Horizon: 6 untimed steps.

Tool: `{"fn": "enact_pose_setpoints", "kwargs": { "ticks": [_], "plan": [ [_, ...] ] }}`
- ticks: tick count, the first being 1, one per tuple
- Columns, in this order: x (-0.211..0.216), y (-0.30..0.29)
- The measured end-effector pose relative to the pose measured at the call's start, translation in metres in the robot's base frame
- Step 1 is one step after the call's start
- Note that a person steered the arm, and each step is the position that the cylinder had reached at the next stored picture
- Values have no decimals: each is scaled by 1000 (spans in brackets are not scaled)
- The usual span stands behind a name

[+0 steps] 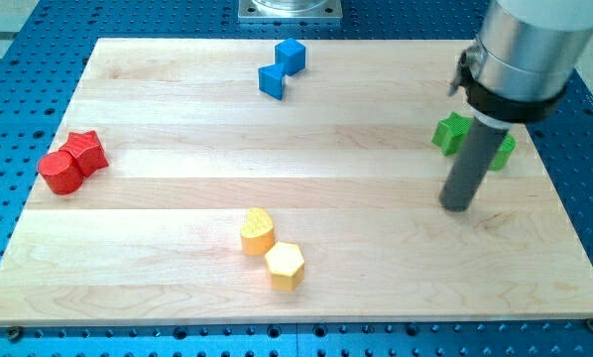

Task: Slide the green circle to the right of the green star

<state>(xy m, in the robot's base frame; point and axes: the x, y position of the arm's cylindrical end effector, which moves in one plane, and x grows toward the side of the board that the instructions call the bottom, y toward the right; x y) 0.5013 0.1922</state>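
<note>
Trouble in the camera view, the only one I have, starts with how little of the greens I can see. I have no hand that opens or shuts, only a rod, so there is no grip to report. My tip (pixel 457 207) rests on the table (pixel 277 149), toward the view's bottom from the two green pieces and apart from them. The spiky piece up and slightly to the view's left of my tip reads as the green star (pixel 451 134). The piece up and to the view's right of my tip, mostly hidden behind my rod and arm, I take for the green circle (pixel 505 151). The two seem to sit just beside each other, though I cannot tell if they touch. If that reading holds, the circle may already lie right of the star, and a needless push is the main risk. Driving straight up from here would hit the star first and shove both away. A glancing contact on the circle's rounded side could send it toward the table's near right edge, which lies not far beyond it. The blue blocks (pixel 282 67), red blocks (pixel 71 161) and yellow blocks (pixel 272 248) are all well off to the view's left of my tip, so I judge them safe.
</note>
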Motion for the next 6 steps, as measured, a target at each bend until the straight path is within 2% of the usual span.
{"fn": "enact_pose_setpoints", "kwargs": {
  "ticks": [1,2,4,5,6],
  "plan": [
    [-27,71],
    [-56,50],
    [-30,52],
    [-30,49],
    [-62,-73]
  ]
}}
